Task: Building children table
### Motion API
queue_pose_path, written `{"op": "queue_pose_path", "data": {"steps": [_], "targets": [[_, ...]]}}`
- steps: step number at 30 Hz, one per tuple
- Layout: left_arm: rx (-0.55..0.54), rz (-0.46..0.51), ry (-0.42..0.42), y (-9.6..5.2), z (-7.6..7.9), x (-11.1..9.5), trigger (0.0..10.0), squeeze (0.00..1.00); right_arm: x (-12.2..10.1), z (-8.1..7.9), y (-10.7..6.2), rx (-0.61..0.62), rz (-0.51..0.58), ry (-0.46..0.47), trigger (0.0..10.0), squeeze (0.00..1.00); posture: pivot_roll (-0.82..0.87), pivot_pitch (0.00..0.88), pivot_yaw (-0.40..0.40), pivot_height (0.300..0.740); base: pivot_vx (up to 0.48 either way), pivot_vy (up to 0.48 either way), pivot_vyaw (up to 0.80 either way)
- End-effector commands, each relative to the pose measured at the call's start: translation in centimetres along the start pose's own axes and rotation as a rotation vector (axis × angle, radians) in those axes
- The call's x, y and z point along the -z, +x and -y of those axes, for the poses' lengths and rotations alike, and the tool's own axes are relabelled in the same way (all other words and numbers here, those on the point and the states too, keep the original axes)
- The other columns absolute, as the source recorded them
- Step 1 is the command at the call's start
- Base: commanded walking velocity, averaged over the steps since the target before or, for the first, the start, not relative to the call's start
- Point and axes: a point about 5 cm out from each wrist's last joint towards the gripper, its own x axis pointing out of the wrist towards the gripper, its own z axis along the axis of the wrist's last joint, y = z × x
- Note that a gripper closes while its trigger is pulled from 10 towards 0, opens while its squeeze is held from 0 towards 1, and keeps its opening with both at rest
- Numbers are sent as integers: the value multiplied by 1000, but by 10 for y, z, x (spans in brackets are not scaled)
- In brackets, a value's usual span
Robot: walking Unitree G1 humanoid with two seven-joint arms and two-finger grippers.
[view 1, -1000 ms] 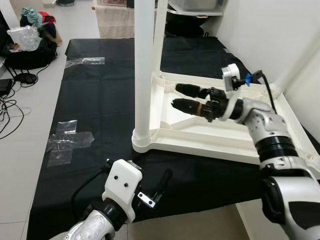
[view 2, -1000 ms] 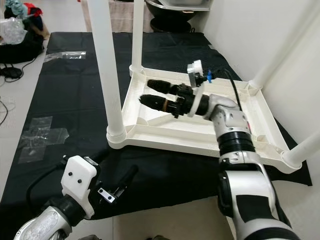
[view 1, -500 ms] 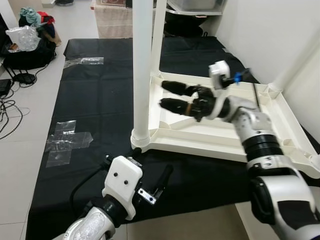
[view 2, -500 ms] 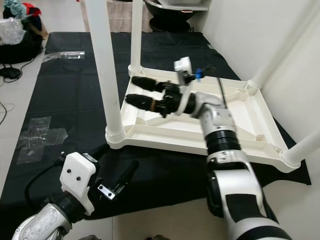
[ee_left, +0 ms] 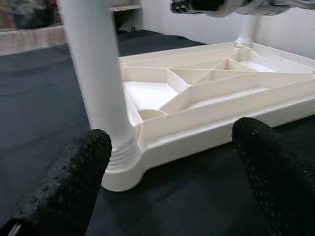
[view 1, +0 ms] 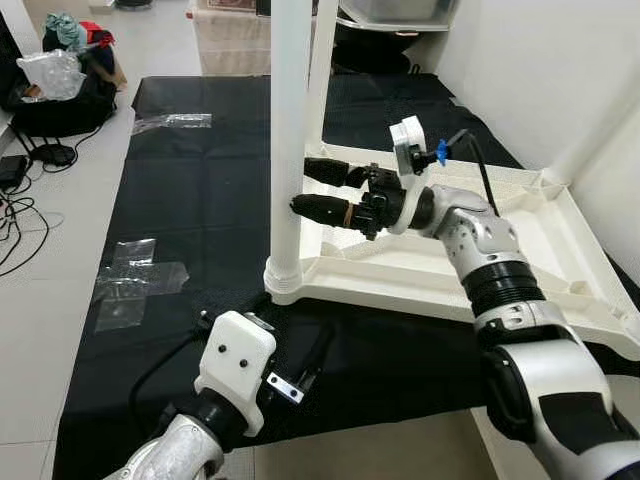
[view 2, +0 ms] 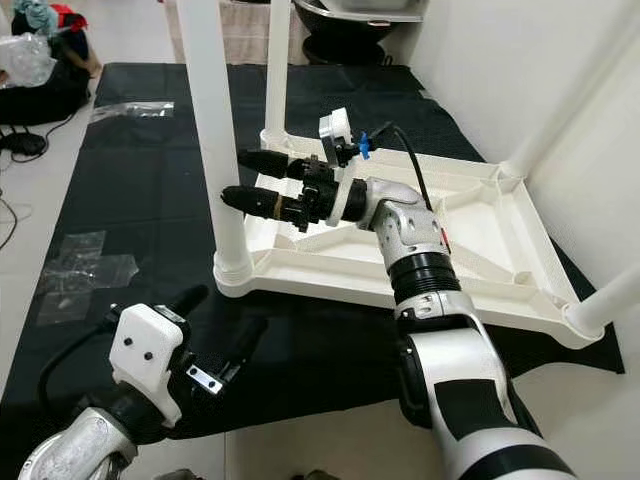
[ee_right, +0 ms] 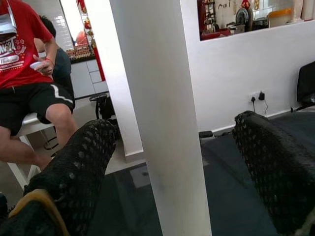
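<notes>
A: What did the head views show?
B: The table (view 1: 520, 250) lay upside down on a black mat (view 1: 190, 200), its tray-like underside up, with white legs standing from its corners. The right gripper (view 1: 312, 190) reached toward the near leg (view 1: 287, 150), fingers spread wide, tips just beside the leg; contact was unclear. The left gripper (view 2: 218, 325) hung low over the mat, near the foot of that leg, also spread.

A: And the left wrist view?
B: Both black fingers (ee_left: 69, 182) stood wide apart, framing the leg's ribbed base (ee_left: 115, 157) and the ribbed tray beyond.

A: The right wrist view?
B: The leg (ee_right: 157, 113) stood between two wide-set fingers (ee_right: 74, 167). Behind, a person (ee_right: 29, 83) in a red shirt sat on a stool.
</notes>
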Motion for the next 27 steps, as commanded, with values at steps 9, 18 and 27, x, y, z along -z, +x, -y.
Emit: {"op": "queue_pose_path", "data": {"steps": [9, 18, 27], "targets": [[-199, -33, 113, -6, -23, 6, 10000, 0, -6, -3, 18, -47, -8, -41, 10000, 0, 113, 115, -122, 740, 0, 0, 0], [-202, -44, 92, -6, -20, 10, 10000, 0, -8, -6, 34, -65, 2, -55, 10000, 0, 106, 110, -121, 740, 0, 0, 0], [-198, -34, 88, -5, -18, 9, 10000, 0, -4, -5, 42, -49, -25, -63, 10000, 0, 105, 109, -129, 740, 0, 0, 0]]}}
